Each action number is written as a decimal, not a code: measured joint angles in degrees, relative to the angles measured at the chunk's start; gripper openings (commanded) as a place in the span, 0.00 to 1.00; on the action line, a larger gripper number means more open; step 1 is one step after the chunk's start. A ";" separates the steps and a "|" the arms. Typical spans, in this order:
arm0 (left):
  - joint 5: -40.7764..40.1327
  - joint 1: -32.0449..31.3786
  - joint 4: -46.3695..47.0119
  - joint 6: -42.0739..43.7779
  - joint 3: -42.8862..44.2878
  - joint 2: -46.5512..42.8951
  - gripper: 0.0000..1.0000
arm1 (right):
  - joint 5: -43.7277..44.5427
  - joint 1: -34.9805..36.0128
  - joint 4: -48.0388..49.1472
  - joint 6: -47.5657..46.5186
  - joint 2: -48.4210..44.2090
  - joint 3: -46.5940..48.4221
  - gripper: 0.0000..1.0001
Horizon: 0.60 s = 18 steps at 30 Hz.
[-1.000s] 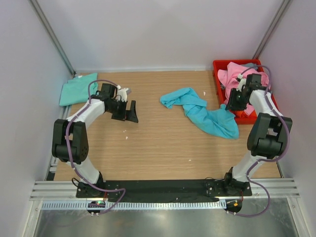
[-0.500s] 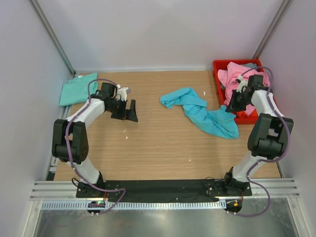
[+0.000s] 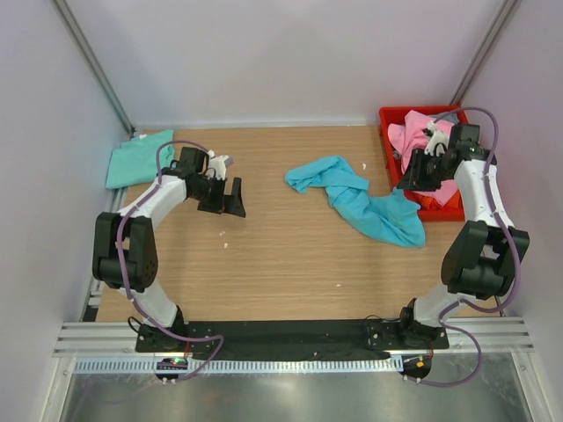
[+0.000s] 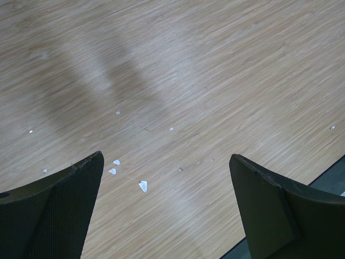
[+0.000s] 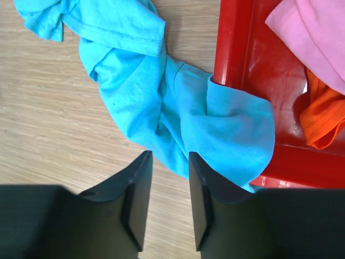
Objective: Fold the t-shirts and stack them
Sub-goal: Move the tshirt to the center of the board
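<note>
The right arm has swung its wrist up and farther back over the red bin (image 3: 384, 132), while the left arm has stayed where it was. The right gripper (image 3: 413, 176) now hangs above the bin's near left corner. Its wrist camera shows the jaws (image 5: 170, 156) only a narrow gap apart, with nothing between them.

Below them lies the turquoise-blue t-shirt (image 3: 361, 200), crumpled in a twisted strip across the right half of the wooden table (image 3: 281, 255). In the right wrist view one end of the shirt (image 5: 145, 91) drapes over the bin's wall (image 5: 237, 43) onto its floor.

The pink t-shirt (image 3: 409, 139) is heaped inside the bin, and an orange cloth (image 5: 318, 118) shows beside it in the wrist view. A grey patch (image 3: 447, 115) at the bin's far edge may be the grey-blue shirt, but it is too small to be sure.

The mint-green t-shirt (image 3: 139, 158) lies flat at the far left corner of the table. Just right of it, the left gripper (image 3: 227, 204) hovers over bare wood with its jaws (image 4: 167, 156) spread wide and holding nothing. Small white scraps (image 4: 143, 186) dot the table beneath it.
</note>
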 measured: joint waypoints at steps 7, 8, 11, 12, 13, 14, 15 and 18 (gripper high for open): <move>-0.02 0.00 0.00 0.02 0.00 0.00 0.99 | 3.69 0.11 -0.76 -1.07 0.00 -0.15 0.45; -0.02 0.00 0.00 0.02 0.00 0.00 1.00 | 4.37 0.11 -0.61 -1.16 -0.02 -0.48 0.45; -0.02 0.00 -0.02 0.02 0.00 0.00 0.99 | 7.28 0.11 -0.28 -1.53 -0.83 -2.40 0.46; -0.02 0.00 0.00 0.02 0.00 0.00 1.00 | 8.20 0.09 -0.26 -1.57 -1.18 -2.97 0.46; -0.02 0.00 0.00 0.02 0.00 0.00 1.00 | 9.18 0.09 -0.44 -1.57 -1.53 -3.32 0.46; -0.02 0.00 0.00 0.02 0.00 0.00 1.00 | 10.14 0.09 -0.44 -1.60 -1.79 -3.48 0.46; -0.02 0.00 0.00 0.02 0.00 0.00 1.00 | 11.10 0.09 -0.44 -1.60 -2.01 -3.52 0.46; 0.00 0.00 -0.02 0.02 0.00 0.00 1.00 | 13.05 0.09 -0.31 -1.60 -2.38 -3.96 0.46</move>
